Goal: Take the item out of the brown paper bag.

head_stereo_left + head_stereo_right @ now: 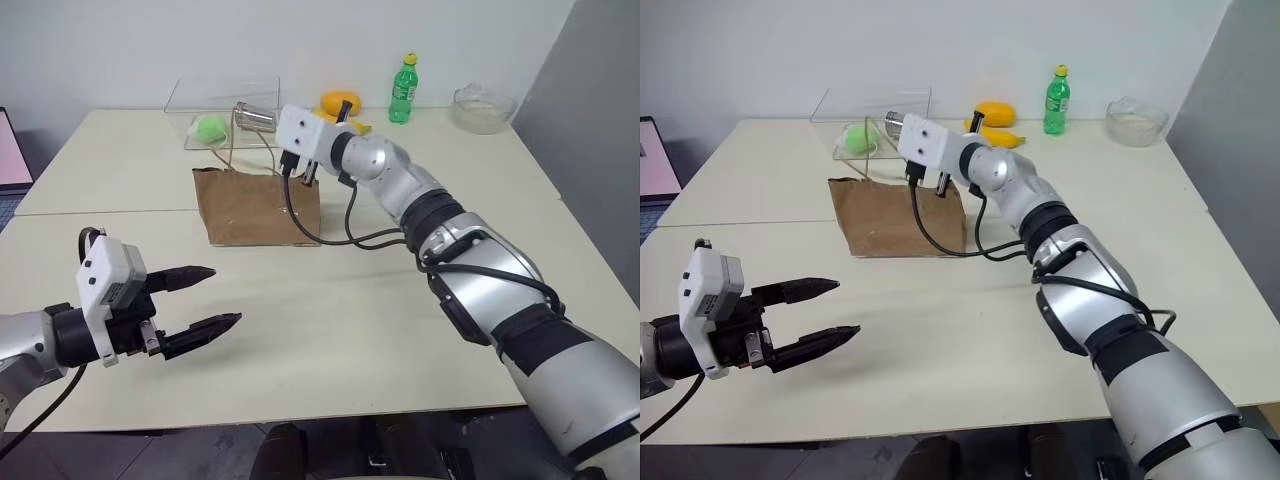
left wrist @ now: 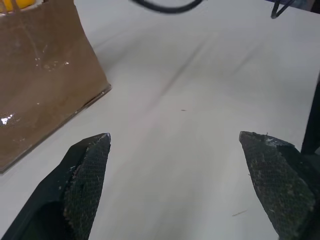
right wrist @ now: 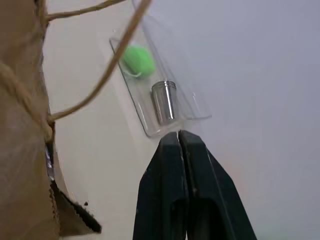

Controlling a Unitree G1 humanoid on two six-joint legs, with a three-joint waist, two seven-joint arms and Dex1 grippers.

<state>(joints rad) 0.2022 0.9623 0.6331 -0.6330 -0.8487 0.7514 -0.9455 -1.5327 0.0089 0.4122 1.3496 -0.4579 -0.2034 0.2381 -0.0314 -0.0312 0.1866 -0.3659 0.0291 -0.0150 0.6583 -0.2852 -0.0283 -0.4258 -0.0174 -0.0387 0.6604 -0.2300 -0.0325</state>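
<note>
A creased brown kraft paper bag (image 1: 258, 206) with thin tan cord handles stands upright near the middle of a pale cream table (image 1: 330, 330), its mouth facing up. The right gripper (image 3: 178, 137) hangs just above the bag's right-hand top edge, and the right wrist view shows its two black fingers pressed flat together with nothing between them; that same view brings in the bag's rim and cord loops close alongside. The left gripper (image 1: 205, 297) hovers over the near left part of the table, well apart from the bag, its fingers (image 2: 87, 170) spread wide and empty; the left wrist view looks past them to bare tabletop and one lower corner of the bag. Behind the bag, at the far side, a clear plastic box (image 1: 222, 100) holds a fuzzy green ball (image 1: 210, 127) and a shiny metal cup (image 3: 164, 101) lying on its side, the cup plainest from the right wrist. Further right stand a yellow-orange fruit (image 1: 995, 112), a yellow banana (image 1: 1002, 137), a green plastic bottle with a yellow cap (image 1: 402, 90) and a clear glass bowl (image 1: 483, 108). Whether an item lies inside the bag cannot be told from any view.
</note>
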